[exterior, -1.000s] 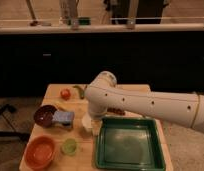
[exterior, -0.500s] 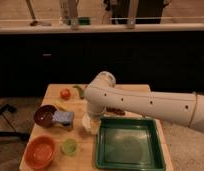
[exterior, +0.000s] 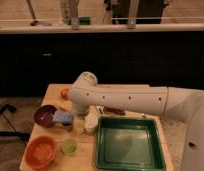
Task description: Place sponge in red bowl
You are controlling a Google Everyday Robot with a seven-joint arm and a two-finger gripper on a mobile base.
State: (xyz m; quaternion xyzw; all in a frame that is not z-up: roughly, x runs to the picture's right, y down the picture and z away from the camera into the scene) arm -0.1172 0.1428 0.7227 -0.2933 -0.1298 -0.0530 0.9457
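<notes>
The sponge [exterior: 63,117] is a small light blue-grey block lying on the wooden table [exterior: 55,95], against the right side of a maroon bowl [exterior: 45,115]. The red bowl [exterior: 41,151] sits at the table's front left corner, with nothing showing in it. My gripper [exterior: 90,123] hangs off the white arm [exterior: 130,100] that reaches in from the right. It points down at the table just right of the sponge, apart from it. The gripper is open and holds nothing.
A large green tray [exterior: 130,145] fills the front right of the table, right beside the gripper. A small green cup [exterior: 70,146] stands between the red bowl and the tray. An orange fruit [exterior: 65,92] and a yellowish item [exterior: 62,105] lie behind the sponge. A dark counter runs across the back.
</notes>
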